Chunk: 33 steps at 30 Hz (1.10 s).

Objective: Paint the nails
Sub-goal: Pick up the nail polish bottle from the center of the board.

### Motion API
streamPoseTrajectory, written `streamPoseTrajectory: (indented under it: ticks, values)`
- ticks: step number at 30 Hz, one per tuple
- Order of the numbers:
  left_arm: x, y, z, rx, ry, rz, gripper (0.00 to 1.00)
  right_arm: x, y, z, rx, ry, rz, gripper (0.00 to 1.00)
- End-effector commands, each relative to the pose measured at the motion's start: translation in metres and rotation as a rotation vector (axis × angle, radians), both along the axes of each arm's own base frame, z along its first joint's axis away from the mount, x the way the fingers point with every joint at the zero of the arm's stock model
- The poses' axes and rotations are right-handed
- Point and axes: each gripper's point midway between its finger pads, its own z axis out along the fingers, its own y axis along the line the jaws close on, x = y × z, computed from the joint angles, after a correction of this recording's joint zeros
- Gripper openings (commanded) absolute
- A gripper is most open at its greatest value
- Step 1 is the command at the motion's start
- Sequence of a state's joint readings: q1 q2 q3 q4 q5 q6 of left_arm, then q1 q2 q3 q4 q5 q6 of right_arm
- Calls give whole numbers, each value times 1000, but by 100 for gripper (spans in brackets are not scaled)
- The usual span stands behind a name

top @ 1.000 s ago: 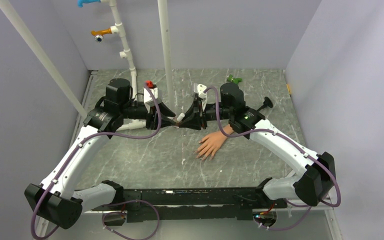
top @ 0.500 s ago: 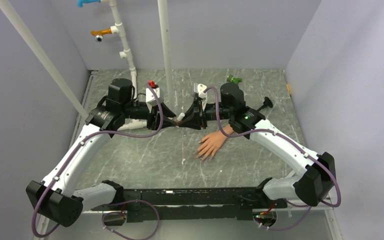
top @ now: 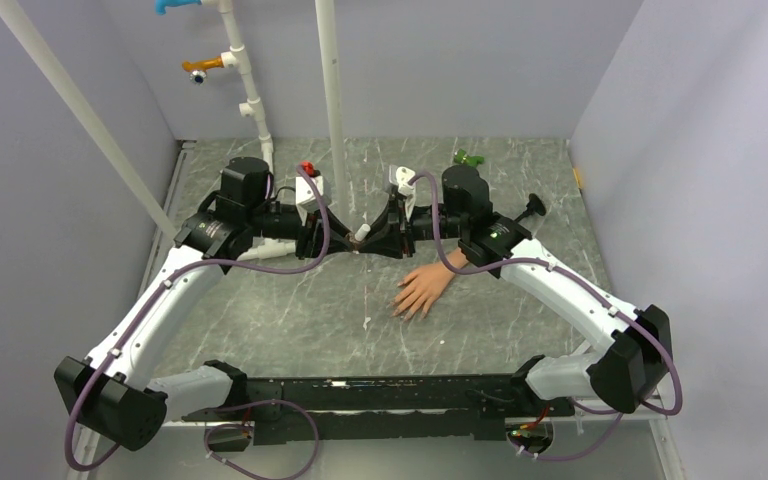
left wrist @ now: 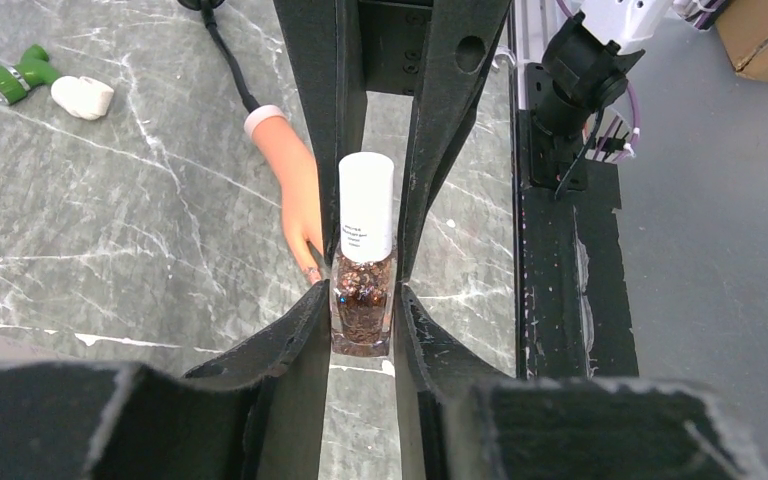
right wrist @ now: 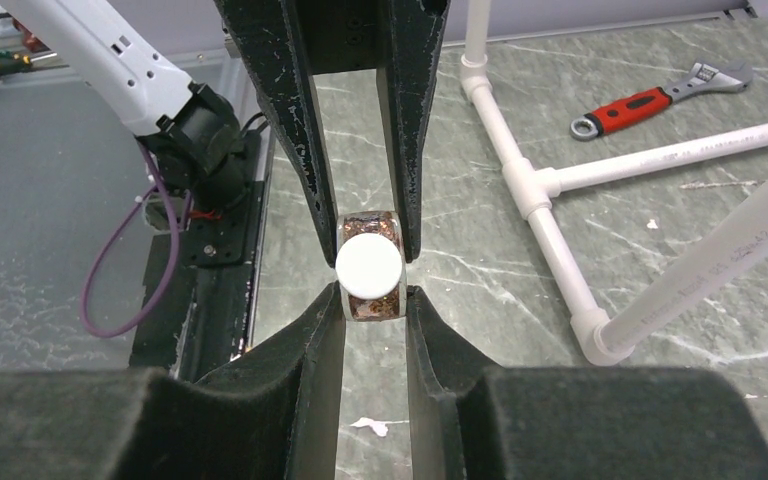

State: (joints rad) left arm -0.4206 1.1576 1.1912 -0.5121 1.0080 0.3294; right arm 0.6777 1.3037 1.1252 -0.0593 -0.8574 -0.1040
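Above desk (top: 290,310): polish bottle (left wrist: 362,325) body clamped in left tool (left wrist: 365,295) and right tool, white cap (right wrist: 369,264) free; nails (top: 403,312) at fingertips of mannequin hand (top: 425,288), laid on desk nearby; risk: cap yanked crooked, bottle slipped, polish spilled

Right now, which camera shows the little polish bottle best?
The left wrist view: the polish bottle appears side-on, white cap above glittery brown glass, held between jaws. The right wrist view shows mostly its round cap end-on; the top view shows only a pale speck.

Robot lab, PVC pipes (right wrist: 558,250), red wrench (right wrist: 650,103)
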Motion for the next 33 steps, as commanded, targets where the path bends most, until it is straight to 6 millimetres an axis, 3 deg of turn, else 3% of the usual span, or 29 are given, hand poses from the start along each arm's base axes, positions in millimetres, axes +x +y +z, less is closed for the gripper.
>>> streamPoseTrajectory:
  ticks: [1,6,9,10,12,14,19,22,27,33]
  values:
    - [0,-3,14,-19,-51,-19,28,-6,-1,31,67,-82,14,0]
    - [-2,-4,17,-30,-56,-27,1,-6,-1,31,70,-78,15,0]
    - [-1,-3,17,-33,-63,-19,0,-6,-2,31,70,-77,7,0]
    - [0,-3,17,-33,-67,-12,0,-5,-2,31,70,-77,-1,5]
    - [3,-2,18,-26,-77,14,0,-1,-4,31,67,-76,-35,35]
    - [6,0,19,-22,-92,36,0,5,-8,31,61,-78,-95,58]
    - [11,3,21,-20,-115,80,0,20,-22,28,57,-62,-255,76]
    - [15,5,19,-15,-126,105,0,35,-35,32,65,-8,-408,79]
    - [27,9,16,6,-152,182,0,32,-56,40,101,70,-535,80]
    - [43,12,9,62,-209,324,0,36,-83,29,124,209,-727,81]
